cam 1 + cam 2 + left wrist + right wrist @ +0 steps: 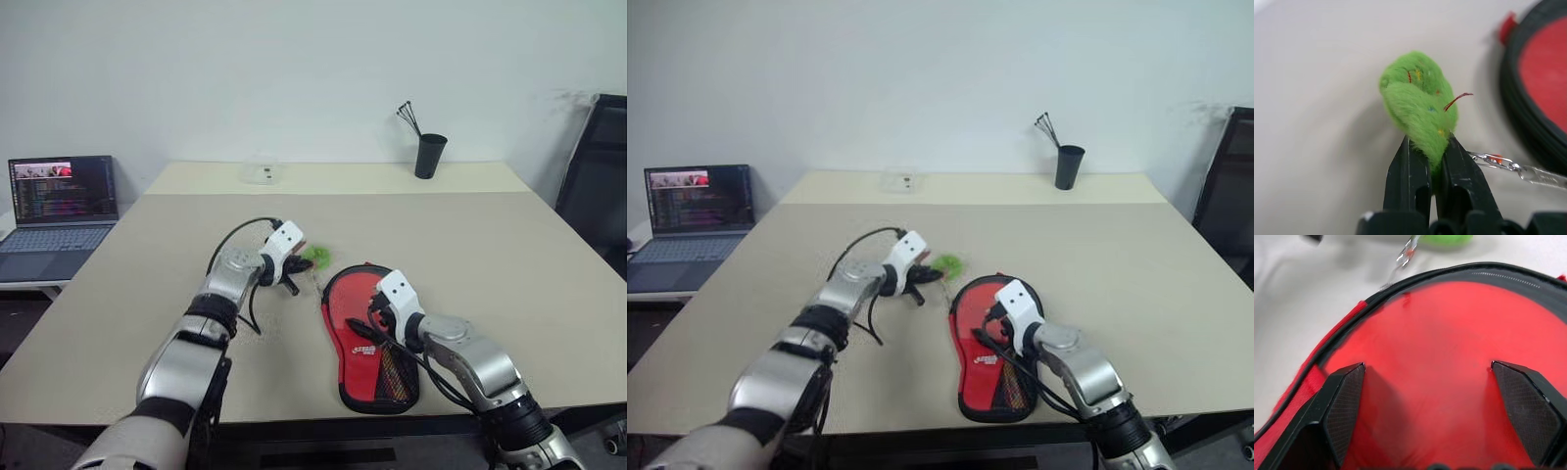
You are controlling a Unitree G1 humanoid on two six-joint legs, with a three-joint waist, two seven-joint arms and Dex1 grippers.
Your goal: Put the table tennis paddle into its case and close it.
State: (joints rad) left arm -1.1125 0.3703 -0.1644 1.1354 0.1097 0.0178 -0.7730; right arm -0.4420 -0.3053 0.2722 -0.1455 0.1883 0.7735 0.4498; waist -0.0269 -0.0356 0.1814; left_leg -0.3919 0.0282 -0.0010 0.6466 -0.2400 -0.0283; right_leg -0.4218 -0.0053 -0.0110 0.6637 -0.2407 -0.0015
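Fingers (1413,178) of left gripper (1429,143) pinched together on a fuzzy green ball (1418,103), a soft tuft squashed between the 2 black tips. Fingers (1344,404) of right gripper (1427,366) spread wide apart, hovering over red fabric, gripping nothing.

Case (367,338) flat on the table (480,245), lower centre of the head view, red logo face up, round end toward the ball, narrow mesh end toward the near edge. Paddle not to be made out apart from it; probably already inside, judging by the full, flat shape, though not certain.

Thin metal chain (1506,163) from ball to the case's black zip edge, so likely the zip pull.

Handling, as a judgement: light, soft pouch, apt to slide or bunch when the zip is tugged; stiff only where a bat fills it. Best hold for closing: the ball or chain close to the slider, drawn along the rim, with the open right hand pressing the red face down as an anchor. Fuzzy tuft compressible and prone to slip from a light pinch.

Farther out: laptop (61,211) at left edge, dark cup (429,157) at upper right.
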